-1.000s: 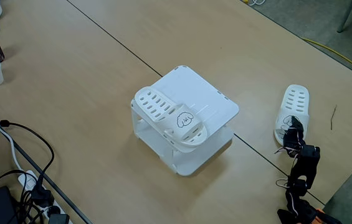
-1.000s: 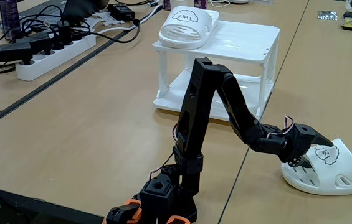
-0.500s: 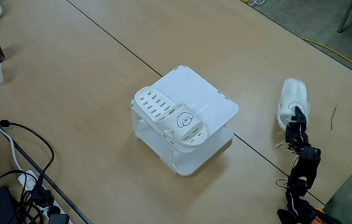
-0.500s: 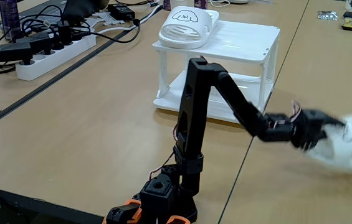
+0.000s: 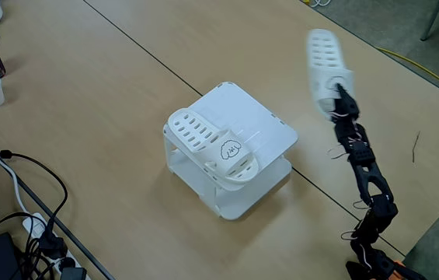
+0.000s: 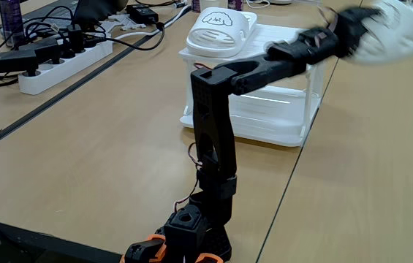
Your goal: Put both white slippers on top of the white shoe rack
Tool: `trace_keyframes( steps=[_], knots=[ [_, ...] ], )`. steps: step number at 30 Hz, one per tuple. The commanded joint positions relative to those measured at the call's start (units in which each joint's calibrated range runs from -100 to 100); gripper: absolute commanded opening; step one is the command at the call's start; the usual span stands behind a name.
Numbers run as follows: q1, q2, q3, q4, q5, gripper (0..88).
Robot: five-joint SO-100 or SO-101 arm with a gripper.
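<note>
Wooden table (image 5: 87,93) holds a white shoe rack (image 5: 262,128) with one slipper (image 5: 211,149) on top. Gripper (image 5: 334,92), jaws clamped on the second slipper (image 5: 324,58), holds it in the air.

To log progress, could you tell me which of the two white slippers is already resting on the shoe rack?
The slipper lying on the white shoe rack top, puppy face showing. The other slipper is held in the air by the gripper, off to the rack's right in this fixed view.
</note>
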Motion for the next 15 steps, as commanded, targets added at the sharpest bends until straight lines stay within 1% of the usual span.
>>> trace_keyframes(
  steps=[1, 7, 15],
  knots=[
    [-8.23, -6.00, -8.12, 1.70, 0.42, 0.7],
    [-16.87, -5.24, -5.51, 1.70, 0.42, 0.7],
    [-21.31, -3.23, -4.15, 1.70, 0.42, 0.7]
  ],
)
